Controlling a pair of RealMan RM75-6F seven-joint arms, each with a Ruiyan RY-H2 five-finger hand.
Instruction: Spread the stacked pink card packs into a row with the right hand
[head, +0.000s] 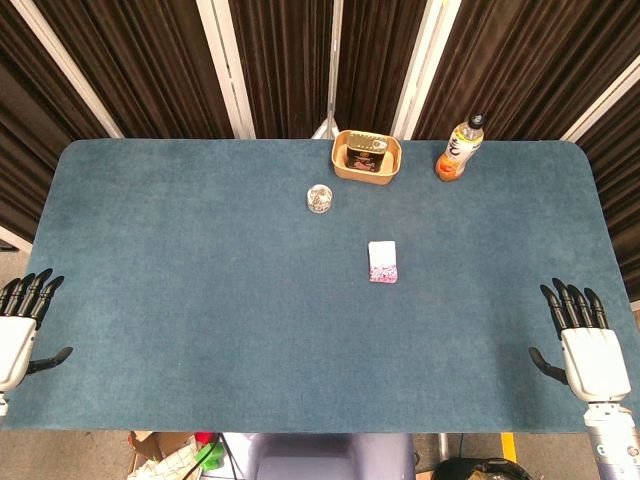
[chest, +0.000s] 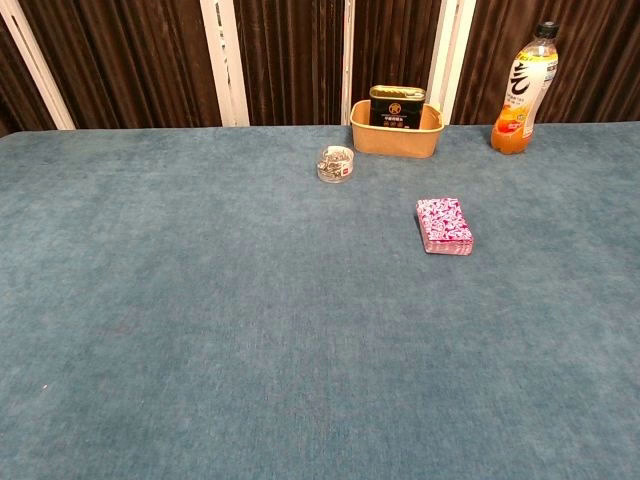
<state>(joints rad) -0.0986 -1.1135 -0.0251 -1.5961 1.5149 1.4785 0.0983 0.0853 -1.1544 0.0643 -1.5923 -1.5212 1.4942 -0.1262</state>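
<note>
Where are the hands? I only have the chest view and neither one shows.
Observer: In the head view the right hand is at the table's near right edge, fingers apart, holding nothing.
Operator: And the left?
Observer: The left hand sits at the near left edge, also empty with its fingers spread.
Operator: Is the right hand anywhere near the pink card packs?
Observer: No. The pink card packs lie stacked around mid-table, well apart from the right hand, with bare cloth between them.
</note>
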